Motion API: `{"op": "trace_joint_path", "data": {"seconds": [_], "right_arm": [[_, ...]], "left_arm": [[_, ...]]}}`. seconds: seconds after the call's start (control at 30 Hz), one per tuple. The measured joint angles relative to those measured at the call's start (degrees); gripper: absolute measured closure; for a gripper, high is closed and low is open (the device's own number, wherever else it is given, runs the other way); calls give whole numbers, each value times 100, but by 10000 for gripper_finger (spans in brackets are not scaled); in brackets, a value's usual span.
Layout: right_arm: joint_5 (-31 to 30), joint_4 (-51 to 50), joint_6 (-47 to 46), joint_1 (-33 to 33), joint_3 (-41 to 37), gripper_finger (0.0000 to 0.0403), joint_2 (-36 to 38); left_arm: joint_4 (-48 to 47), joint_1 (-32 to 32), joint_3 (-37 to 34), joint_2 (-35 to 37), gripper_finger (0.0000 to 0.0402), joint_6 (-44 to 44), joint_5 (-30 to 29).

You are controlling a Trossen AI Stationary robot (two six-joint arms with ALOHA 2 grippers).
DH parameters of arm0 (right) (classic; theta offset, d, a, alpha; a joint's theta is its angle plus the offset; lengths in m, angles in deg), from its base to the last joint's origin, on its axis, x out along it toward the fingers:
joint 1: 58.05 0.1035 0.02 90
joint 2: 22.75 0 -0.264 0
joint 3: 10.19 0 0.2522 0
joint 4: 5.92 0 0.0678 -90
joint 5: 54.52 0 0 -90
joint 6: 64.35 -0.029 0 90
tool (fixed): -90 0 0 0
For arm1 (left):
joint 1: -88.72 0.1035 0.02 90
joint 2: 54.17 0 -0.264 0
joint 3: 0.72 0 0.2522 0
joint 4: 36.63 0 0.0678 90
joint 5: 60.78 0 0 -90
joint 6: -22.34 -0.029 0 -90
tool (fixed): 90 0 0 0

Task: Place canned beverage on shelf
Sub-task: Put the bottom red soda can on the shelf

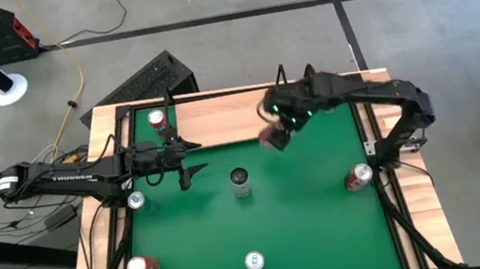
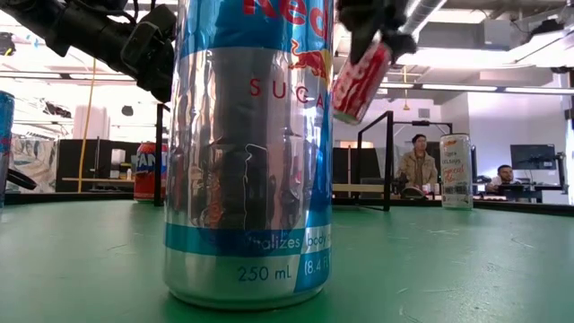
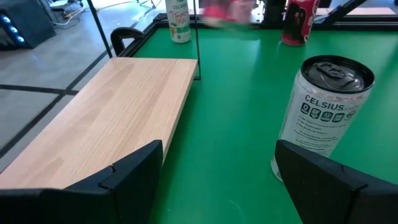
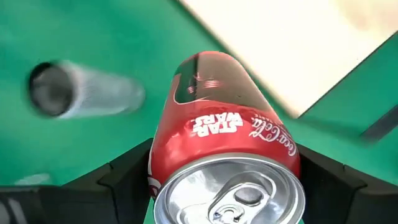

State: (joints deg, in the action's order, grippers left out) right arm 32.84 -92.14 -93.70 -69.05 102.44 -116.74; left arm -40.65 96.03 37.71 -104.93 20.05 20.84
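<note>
The shelf (image 1: 237,114), a light-wood board in a thin black wire frame, lies along the far edge of the green mat; it also shows in the left wrist view (image 3: 106,118). One can (image 1: 157,119) stands on the mat just left of it. My right gripper (image 1: 277,135) is shut on a red Coca-Cola can (image 4: 224,143), held in the air just in front of the shelf's right end. My left gripper (image 1: 189,158) is open and empty, in front of the shelf's left part, with a Celsius can (image 3: 323,118) standing on the mat beside it. My right gripper pinches the red can's side wall near its top end (image 4: 180,168) between its two fingers (image 4: 127,177). The fingers come from above. The can is lifted clear of the mat and hangs tilted below them (image 2: 361,81), its bottom end lowest.
Several more cans stand on the mat: one at the left (image 1: 136,201), one near left (image 1: 141,266), one at the right (image 1: 358,177), and a Red Bull can at the near edge (image 1: 254,261), which fills the low view (image 2: 247,152). People sit in the room beyond (image 2: 418,166).
</note>
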Motion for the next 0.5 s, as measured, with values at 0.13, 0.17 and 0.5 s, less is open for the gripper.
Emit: {"op": "trace_joint_path", "data": {"seconds": [0.13, 0.17, 0.5], "right_arm": [[-75, -43, 1032, -435, 446, 71, -557], [-77, -73, 1272, -532, 599, 71, -744], [-765, -1432, 3257, -968, 2944, 71, -2560]], "left_arm": [[0, 0, 0, 0, 104, 0, -4], [0, -2, 0, 0, 104, 0, -27], [-4, 0, -1, 0, 104, 326, -152]]}}
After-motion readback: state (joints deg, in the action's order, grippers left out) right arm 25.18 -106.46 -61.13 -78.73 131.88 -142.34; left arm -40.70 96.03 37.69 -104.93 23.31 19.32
